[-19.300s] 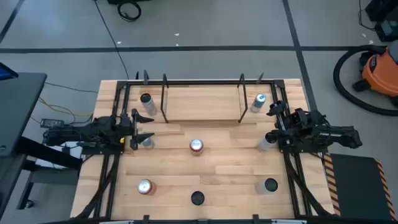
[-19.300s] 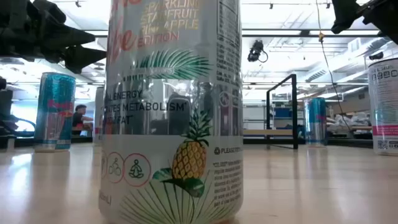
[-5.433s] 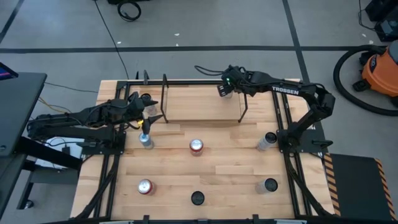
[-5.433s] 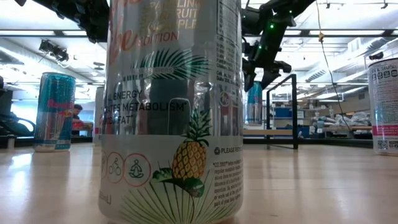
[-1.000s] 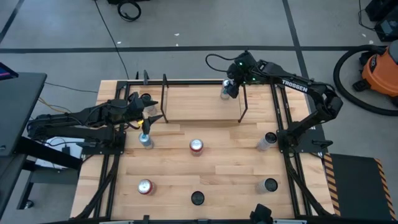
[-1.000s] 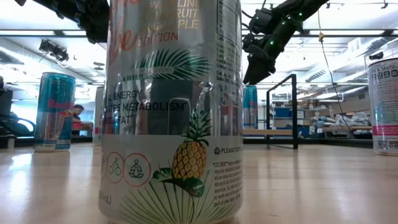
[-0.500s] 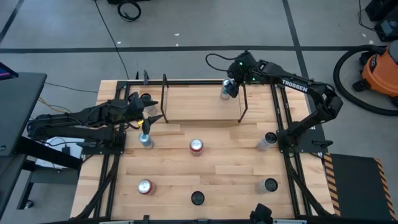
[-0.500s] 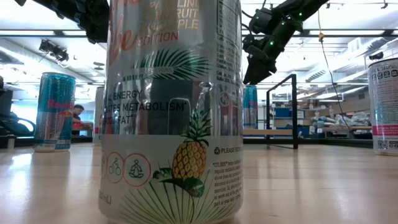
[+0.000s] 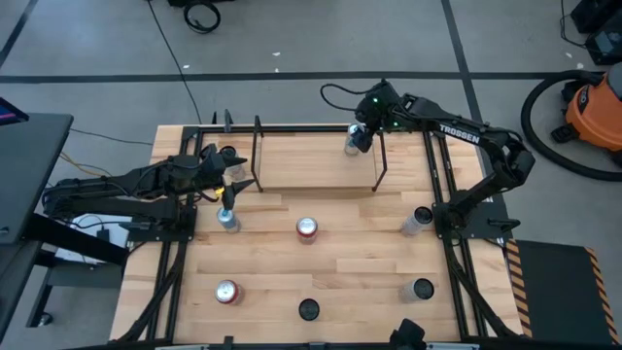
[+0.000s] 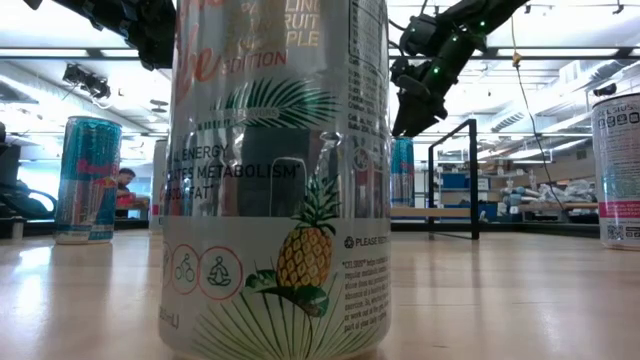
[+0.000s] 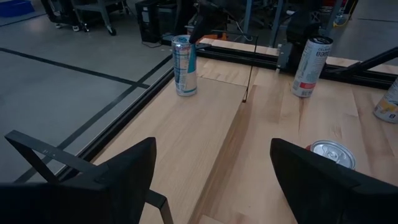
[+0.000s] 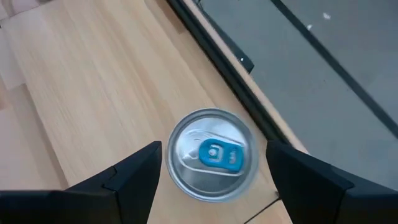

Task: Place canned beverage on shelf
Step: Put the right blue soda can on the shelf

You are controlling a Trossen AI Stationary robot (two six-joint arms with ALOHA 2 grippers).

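The canned beverage (image 12: 213, 163), silver with a blue tab, stands upright on its base on the shelf's wood board (image 9: 316, 160), at the board's far right corner beside a black rod (image 9: 379, 156). My right gripper (image 12: 213, 147) hovers open just above it. Its fingers stand on either side of the can's top without touching it. In the low view this gripper (image 10: 412, 100) sits above the can (image 10: 402, 172). My left gripper (image 9: 238, 183) waits open at the shelf's left end, nothing between its fingers (image 11: 212, 146).
Several more cans stand on the table: one at the far left (image 9: 226, 154), one below my left gripper (image 9: 227, 221), a red-topped one at the centre (image 9: 307, 227), others along the near and right sides (image 9: 422, 289). A pineapple-print can (image 10: 275, 180) fills the low view.
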